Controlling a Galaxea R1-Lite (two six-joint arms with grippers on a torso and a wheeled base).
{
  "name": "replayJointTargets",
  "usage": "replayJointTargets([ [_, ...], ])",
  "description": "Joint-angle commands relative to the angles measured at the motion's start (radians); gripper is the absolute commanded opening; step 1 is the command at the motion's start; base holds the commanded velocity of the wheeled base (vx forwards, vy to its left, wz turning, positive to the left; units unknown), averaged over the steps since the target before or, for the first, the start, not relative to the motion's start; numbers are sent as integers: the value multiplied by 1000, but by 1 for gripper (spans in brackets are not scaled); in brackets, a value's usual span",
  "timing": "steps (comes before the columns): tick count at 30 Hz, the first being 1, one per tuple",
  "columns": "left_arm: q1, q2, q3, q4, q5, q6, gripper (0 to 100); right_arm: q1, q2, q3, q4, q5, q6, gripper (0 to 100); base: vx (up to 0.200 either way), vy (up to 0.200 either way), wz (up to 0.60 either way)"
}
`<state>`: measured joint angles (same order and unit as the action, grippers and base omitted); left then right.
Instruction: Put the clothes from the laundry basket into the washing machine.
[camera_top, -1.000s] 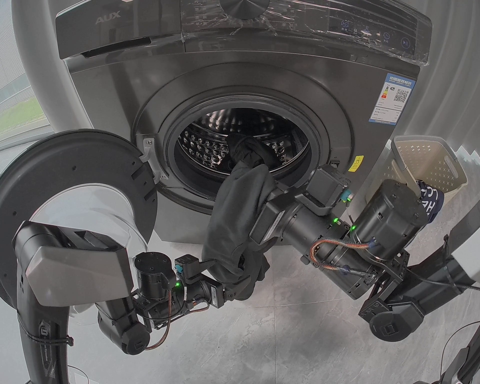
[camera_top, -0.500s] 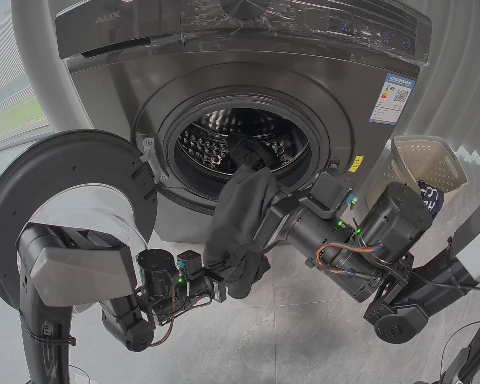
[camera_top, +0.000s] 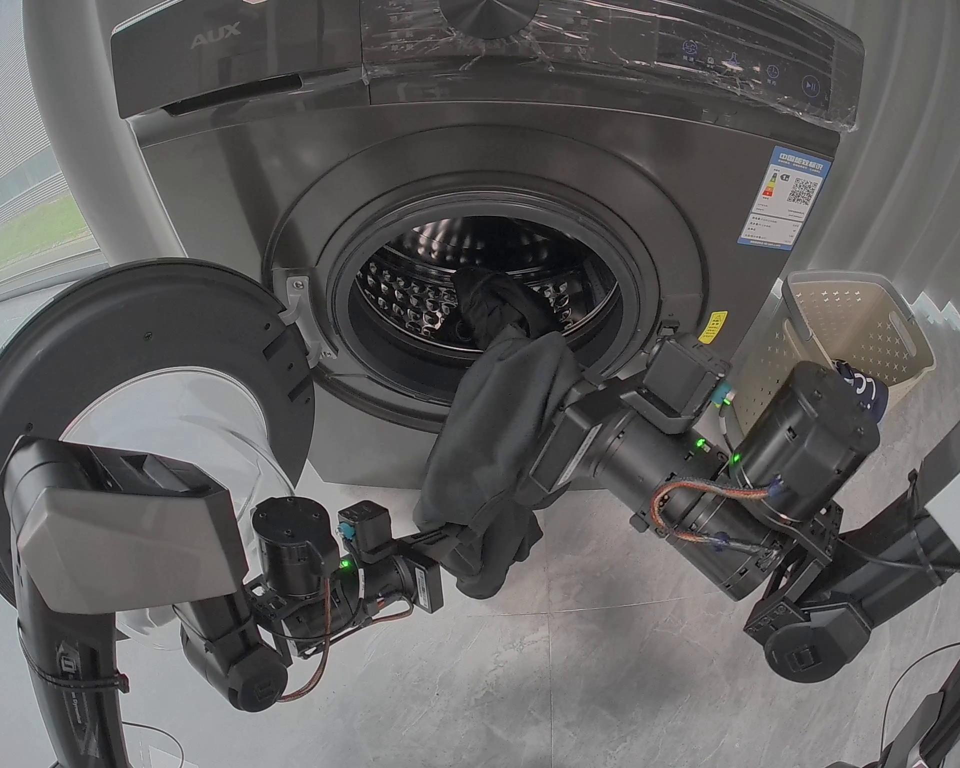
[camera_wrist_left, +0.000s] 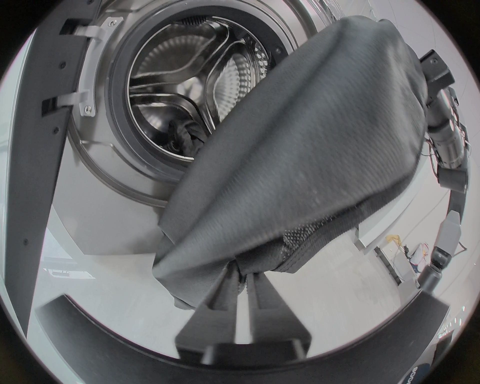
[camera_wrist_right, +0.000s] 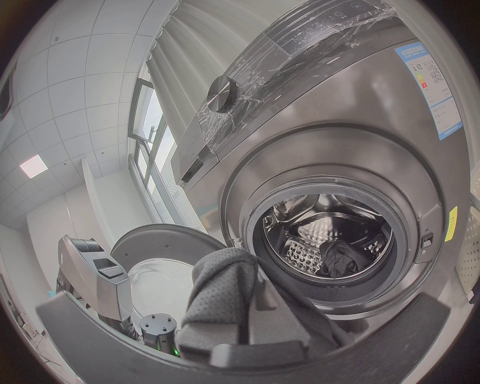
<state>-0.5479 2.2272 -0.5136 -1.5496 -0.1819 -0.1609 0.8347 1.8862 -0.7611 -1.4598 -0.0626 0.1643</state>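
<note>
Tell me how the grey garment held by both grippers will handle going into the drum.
Likely floppy: the grey garment sags in folds between the left gripper and right gripper. Probably light, since two narrow pinches carry it. Its loose lower end may catch on the door rim.

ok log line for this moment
left gripper: shut on grey garment, lower end | right gripper: shut on its upper end, at door opening | drum: dark garment inside | basket: dark blue item inside
</note>
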Motion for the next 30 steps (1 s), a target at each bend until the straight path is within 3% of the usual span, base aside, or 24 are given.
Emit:
replayJointTargets([
  [1,-12,11,30,-1,-28,6,100,4,2,-9,-1,0,0,0,0,0,0],
  [24,-72,103,-78,-1,-22,4,100,4,10,-29,4,1,0,0,0,0,0],
  [30,-61,141,-152,-1,61,-3,100,6,8,-29,4,0,0,0,0,0,0],
])
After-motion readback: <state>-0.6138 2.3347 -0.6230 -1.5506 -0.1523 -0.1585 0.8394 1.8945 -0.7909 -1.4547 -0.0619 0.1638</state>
